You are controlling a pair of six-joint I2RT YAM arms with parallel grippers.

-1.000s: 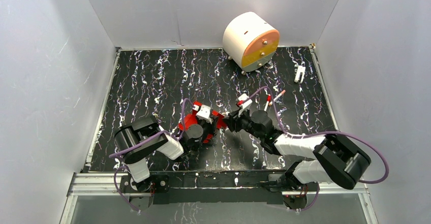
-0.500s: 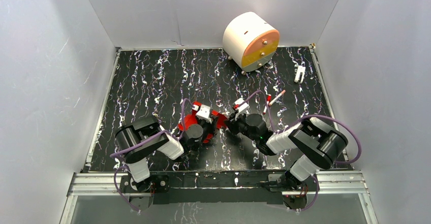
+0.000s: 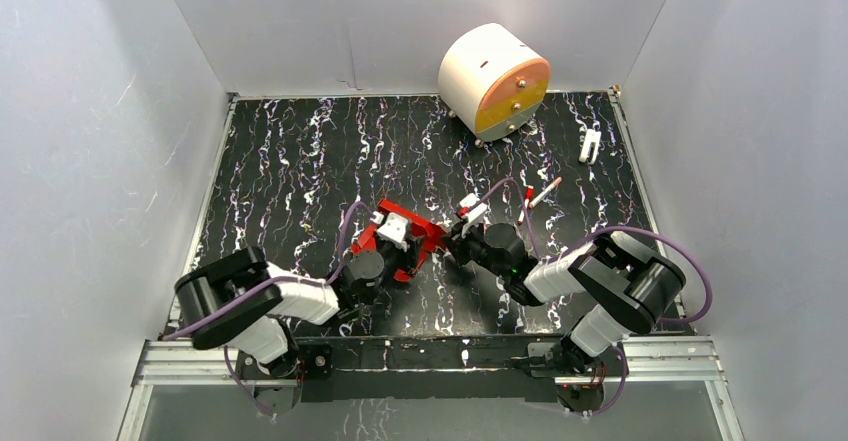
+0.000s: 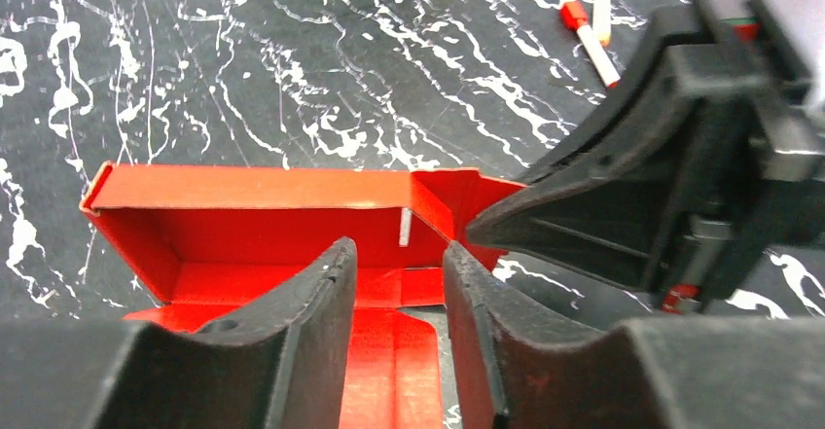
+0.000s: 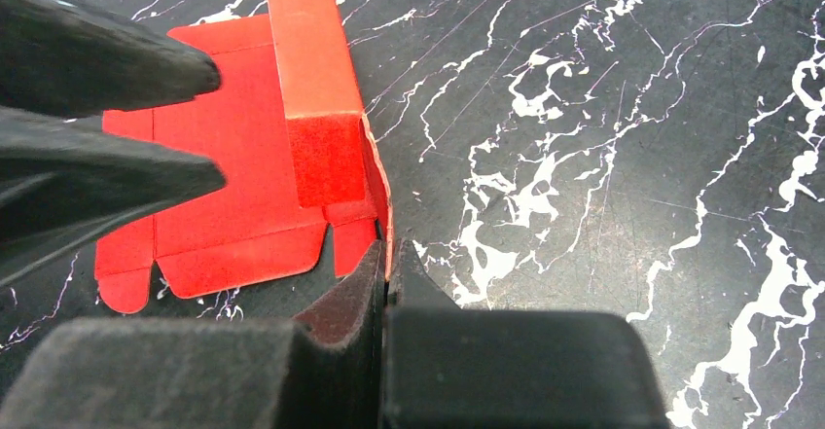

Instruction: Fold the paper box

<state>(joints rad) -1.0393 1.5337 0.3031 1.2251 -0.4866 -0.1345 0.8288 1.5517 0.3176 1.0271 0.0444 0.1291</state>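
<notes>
**Item 1, paper box**: bright red card, partly formed. It lies on the black marbled table a little nearer than centre, between my two grippers. From the left wrist view I log one long wall standing along its far side and a short end wall raised at its left end. The floor panel and loose flaps lie flat toward the near side.

**Item 2, right gripper**: jaws pinched together on a thin upright edge of the paper box at its right end. The card runs straight into the seam between the fingers.

**Item 3, left gripper**: jaws partway apart, set over the floor panel from the near side. I see nothing clamped between them. I cannot tell whether the fingertips touch the card.

**Item 4, white-and-orange drum**: at the far edge of the table, right of centre, well apart from the box.

**Item 5, red-capped pens**: two, lying close together on the table just beyond the right gripper.

**Item 6, small white object**: near the far right corner, too small for me to identify.
</notes>
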